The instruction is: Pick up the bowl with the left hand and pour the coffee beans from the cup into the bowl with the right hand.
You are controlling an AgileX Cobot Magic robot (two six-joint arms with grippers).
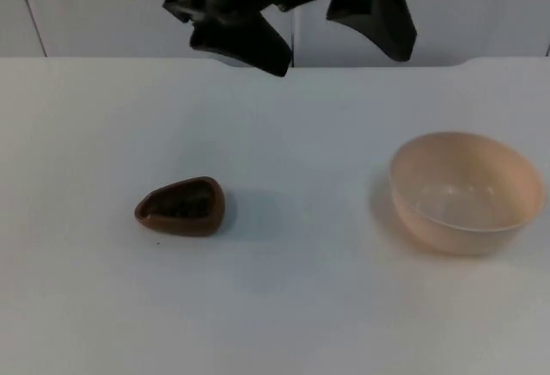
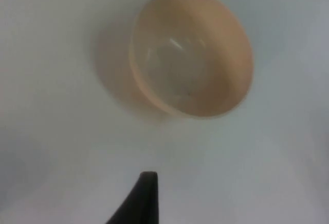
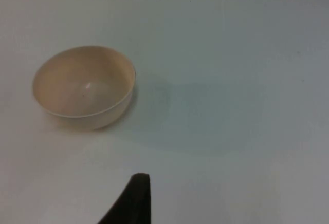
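Note:
A small brown cup (image 1: 180, 207) holding dark coffee beans stands on the white table, left of the middle. A beige bowl (image 1: 464, 190) with nothing in it sits at the right side, upright. My left gripper (image 1: 249, 48) hangs high at the back near the middle, well behind the cup and apart from it. My right gripper (image 1: 387, 27) is outside the top view. The left wrist view looks down on the bowl (image 2: 193, 54) with table around it. In the right wrist view the bowl (image 3: 85, 88) rests some way off.
The table (image 1: 284, 306) ends at the grey partition wall (image 1: 86, 5) behind my left arm. Bare white surface lies between the cup and the bowl and along the near edge.

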